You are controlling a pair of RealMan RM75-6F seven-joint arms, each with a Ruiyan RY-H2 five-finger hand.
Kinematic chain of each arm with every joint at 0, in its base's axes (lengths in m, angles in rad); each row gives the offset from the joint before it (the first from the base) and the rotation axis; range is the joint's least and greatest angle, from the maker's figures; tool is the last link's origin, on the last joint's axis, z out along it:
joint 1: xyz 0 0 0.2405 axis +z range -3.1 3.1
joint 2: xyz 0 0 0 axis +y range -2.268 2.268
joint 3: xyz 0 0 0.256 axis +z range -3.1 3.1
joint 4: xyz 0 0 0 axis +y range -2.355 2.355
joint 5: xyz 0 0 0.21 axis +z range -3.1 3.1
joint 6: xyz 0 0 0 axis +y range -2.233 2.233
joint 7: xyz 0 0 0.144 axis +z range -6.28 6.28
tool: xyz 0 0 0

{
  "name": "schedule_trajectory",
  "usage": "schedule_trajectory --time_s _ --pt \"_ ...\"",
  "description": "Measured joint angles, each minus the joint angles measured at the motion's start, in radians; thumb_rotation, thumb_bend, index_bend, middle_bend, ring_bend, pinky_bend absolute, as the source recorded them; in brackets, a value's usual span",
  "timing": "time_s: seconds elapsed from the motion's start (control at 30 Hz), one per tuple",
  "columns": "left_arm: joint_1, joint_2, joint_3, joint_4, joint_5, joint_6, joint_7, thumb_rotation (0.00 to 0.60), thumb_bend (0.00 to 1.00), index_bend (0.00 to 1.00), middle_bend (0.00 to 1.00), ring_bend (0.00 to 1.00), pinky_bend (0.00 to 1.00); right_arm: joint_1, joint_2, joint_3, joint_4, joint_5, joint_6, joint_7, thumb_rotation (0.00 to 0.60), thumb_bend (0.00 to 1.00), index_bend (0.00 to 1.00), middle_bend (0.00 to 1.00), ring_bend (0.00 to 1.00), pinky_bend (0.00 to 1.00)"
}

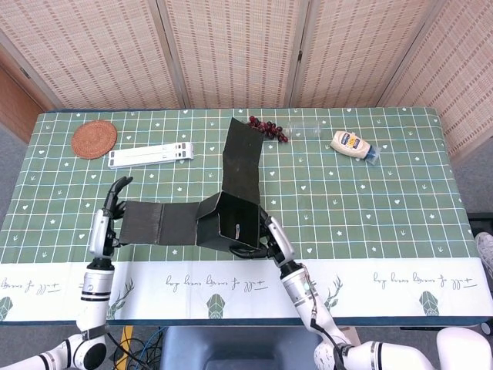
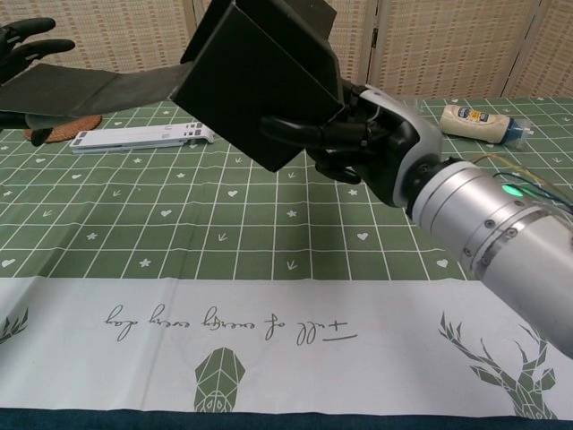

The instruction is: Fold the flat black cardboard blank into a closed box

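**Risk of slip and panel collapse while the part-formed box is held aloft**

The black cardboard blank (image 1: 223, 220) is held above the table (image 1: 385, 208) at lower centre of the head view, its formed body gripped by the right hand (image 2: 358, 134) with fingers curled on the underside. One long flap extends toward the left edge of the frame, another toward the top. The left hand (image 1: 114, 212) is spread at the tip of the left flap; contact cannot be confirmed. If that flap is pushed before being gripped, the body is likely to twist out of the single grip, or the creases to spring open.
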Motion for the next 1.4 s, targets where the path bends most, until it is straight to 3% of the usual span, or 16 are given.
schedule_trajectory --time_s 0.33,0.7,1.4 --pt "0.008 0.066 -0.007 -0.113 0.009 -0.026 -0.036 0.6 0.11 0.08 0.14 0.5 0.78 0.017 -0.053 -0.018 0.016 0.01 0.002 -0.051 0.6 0.37 0.36 0.44 0.84 1.0" --pt "0.012 0.107 -0.008 -0.164 0.047 -0.005 -0.008 0.6 0.11 0.08 0.14 0.5 0.78 0.029 -0.078 -0.025 0.025 0.043 -0.003 -0.152 0.6 0.38 0.36 0.44 0.84 1.0" --pt "-0.066 0.022 0.067 0.133 0.196 0.012 0.11 0.6 0.11 0.23 0.15 0.5 0.78 0.092 -0.043 0.018 0.04 0.232 -0.119 -0.378 0.6 0.38 0.36 0.44 0.84 1.0"
